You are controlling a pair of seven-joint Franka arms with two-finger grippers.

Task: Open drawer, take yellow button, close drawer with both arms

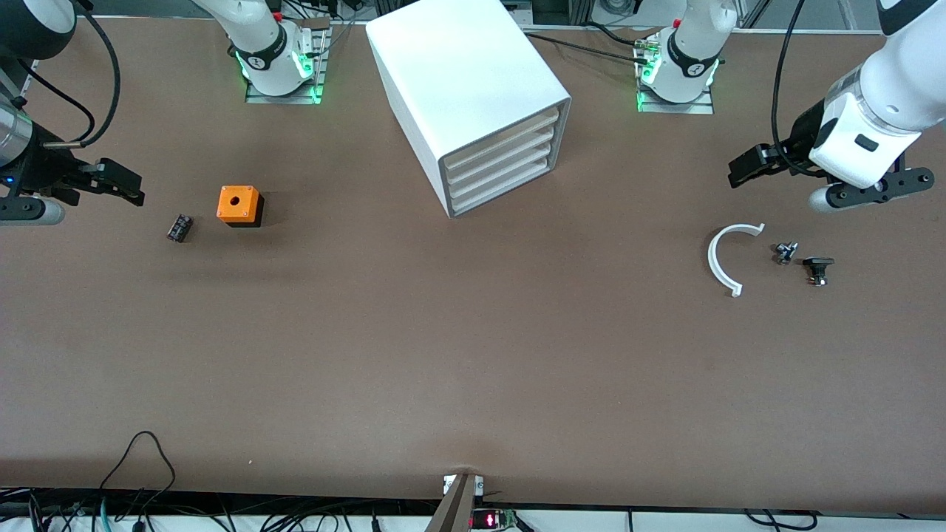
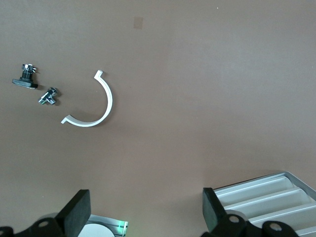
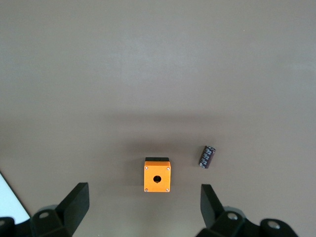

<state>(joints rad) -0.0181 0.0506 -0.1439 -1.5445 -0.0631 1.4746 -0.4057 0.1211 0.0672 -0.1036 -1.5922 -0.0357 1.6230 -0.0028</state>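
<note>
While all four shallow white plastic drawers [image 1: 501, 170] of the big white box cabinet [image 1: 465, 89] sit shut, you have both arms waiting: left gripper [image 2: 145, 217] over the table's left-arm end, right gripper [image 3: 143, 212] over its right-arm end, both spread wide and empty. You cannot see the button.

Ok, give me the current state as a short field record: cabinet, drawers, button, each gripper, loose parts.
cabinet: white box cabinet between the arm bases
drawers: four, all shut
button: not visible
left gripper: open, empty, up over bare table near the white curved piece
right gripper: open, empty, up over the table at the right arm's end, near the orange cube
loose parts: dark cylinder beside the cube; two small parts beside the curved piece
</note>
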